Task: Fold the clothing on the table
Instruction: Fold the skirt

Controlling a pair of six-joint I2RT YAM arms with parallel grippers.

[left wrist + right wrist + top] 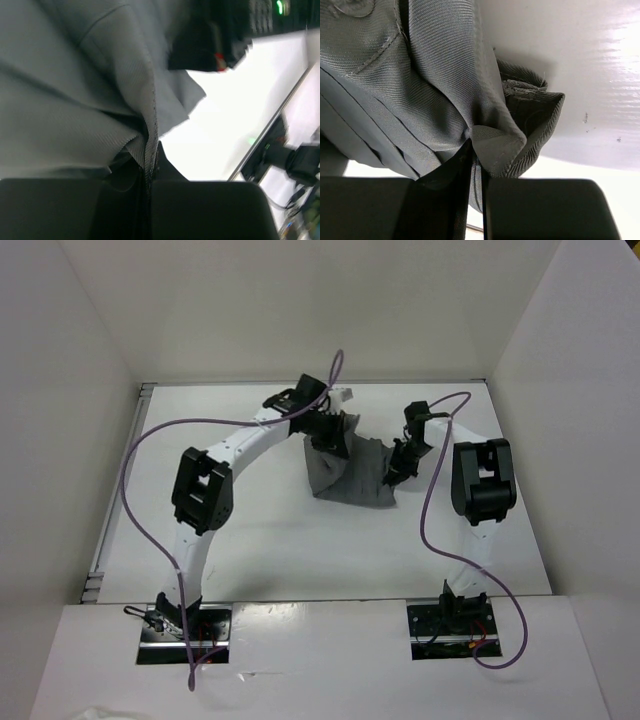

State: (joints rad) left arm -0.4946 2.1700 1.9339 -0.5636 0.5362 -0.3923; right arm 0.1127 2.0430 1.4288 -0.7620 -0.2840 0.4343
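The clothing (345,480) looks soft, light and limp, sagging between the left jaws and right jaws, both pinched narrow on its stitched edges, probably the surest hold.

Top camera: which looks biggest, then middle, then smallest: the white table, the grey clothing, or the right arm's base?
1. table
2. grey clothing
3. right arm's base, only a bit smaller than the clothing
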